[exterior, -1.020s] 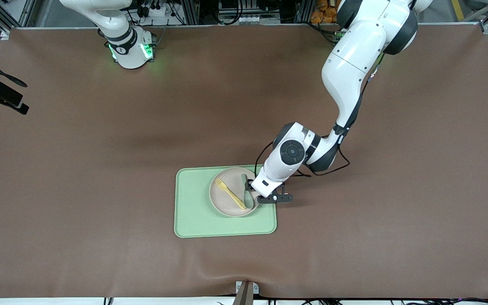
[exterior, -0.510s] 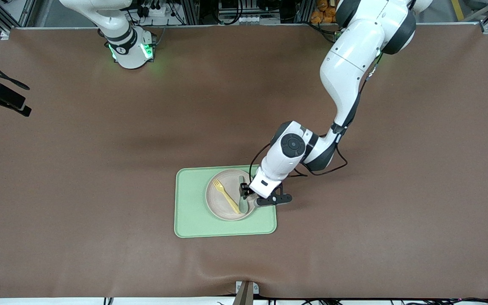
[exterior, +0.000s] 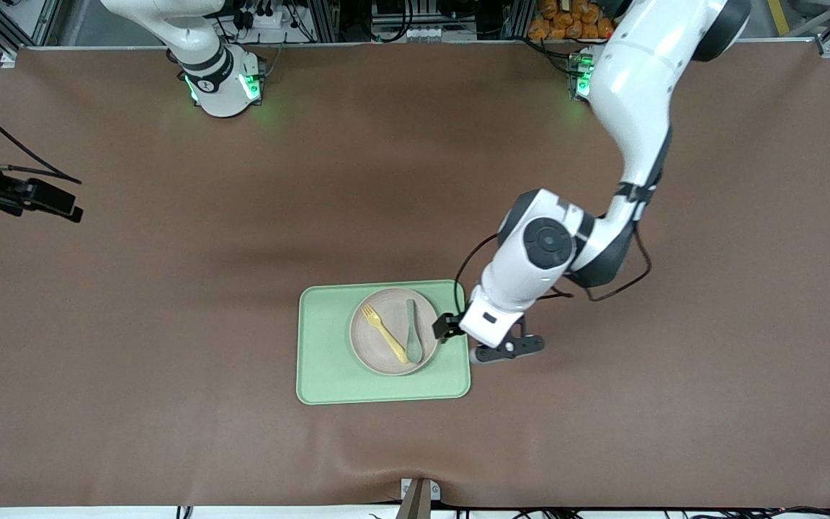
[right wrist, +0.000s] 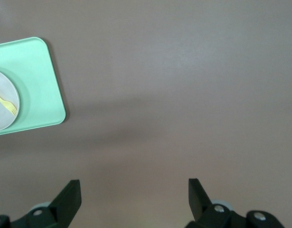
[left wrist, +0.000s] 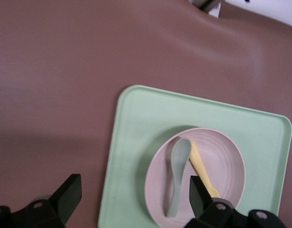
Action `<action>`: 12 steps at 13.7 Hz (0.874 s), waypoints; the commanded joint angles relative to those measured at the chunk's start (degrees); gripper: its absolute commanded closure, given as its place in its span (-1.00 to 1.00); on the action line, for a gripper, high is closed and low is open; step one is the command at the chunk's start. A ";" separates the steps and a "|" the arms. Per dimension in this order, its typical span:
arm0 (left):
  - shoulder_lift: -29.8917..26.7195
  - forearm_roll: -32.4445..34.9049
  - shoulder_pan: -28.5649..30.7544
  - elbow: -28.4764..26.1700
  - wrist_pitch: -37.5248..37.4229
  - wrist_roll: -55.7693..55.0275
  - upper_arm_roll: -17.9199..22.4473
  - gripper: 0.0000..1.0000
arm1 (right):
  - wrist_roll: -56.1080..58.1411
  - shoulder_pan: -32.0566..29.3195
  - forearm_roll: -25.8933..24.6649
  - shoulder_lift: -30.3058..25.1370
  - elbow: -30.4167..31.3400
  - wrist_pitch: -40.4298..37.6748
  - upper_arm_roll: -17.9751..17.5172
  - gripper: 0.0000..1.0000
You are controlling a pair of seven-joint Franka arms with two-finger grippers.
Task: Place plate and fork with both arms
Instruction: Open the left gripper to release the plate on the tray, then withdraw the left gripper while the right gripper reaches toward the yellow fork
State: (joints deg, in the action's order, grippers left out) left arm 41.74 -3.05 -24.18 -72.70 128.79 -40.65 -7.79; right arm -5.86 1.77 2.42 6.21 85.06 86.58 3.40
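**A:** Which step is in hand?

**B:** The placing looks done, I'd say. The plate point(exterior: 374, 351) sits on the green tray point(exterior: 325, 353), low in the middle of the front view, and the fork point(exterior: 385, 334) lies across the plate beside a grey-green spoon point(exterior: 413, 340).

**A:** And the grippers?

**B:** The left gripper point(exterior: 449, 328) hangs over the tray's edge at the left arm's end, just off the plate rim, fingers spread and holding nothing. The right gripper point(right wrist: 134, 195) is spread and empty too, over bare table point(exterior: 170, 360) well apart from the tray (that arm is moving down).

**A:** Next move?

**B:** Probably lifting the left arm clear without clipping the plate rim. Nothing appears left to grasp.
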 commanded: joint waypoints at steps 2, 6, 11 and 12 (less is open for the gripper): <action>-7.63 0.50 4.92 -1.83 -11.60 6.52 -0.12 -1.00 | 0.51 1.74 1.01 2.31 -0.86 0.34 0.12 -1.00; -12.02 0.50 9.84 -2.44 -21.63 13.83 -0.12 -1.00 | 0.41 6.48 3.11 6.43 -1.12 9.03 0.03 -1.00; -19.14 2.16 15.47 -6.21 -30.87 21.21 -0.03 -1.00 | 0.15 13.25 3.03 17.76 -9.72 13.79 -0.06 -1.00; -20.98 3.30 16.17 -7.18 -32.27 22.36 -0.12 -1.00 | -0.54 14.65 3.12 19.87 -10.78 14.67 -0.06 -1.00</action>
State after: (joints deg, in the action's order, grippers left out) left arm 26.56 -2.01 -9.59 -74.85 98.42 -20.84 -7.50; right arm -5.94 14.81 4.66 20.09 80.44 101.41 2.90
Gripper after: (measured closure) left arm 0.000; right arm 0.000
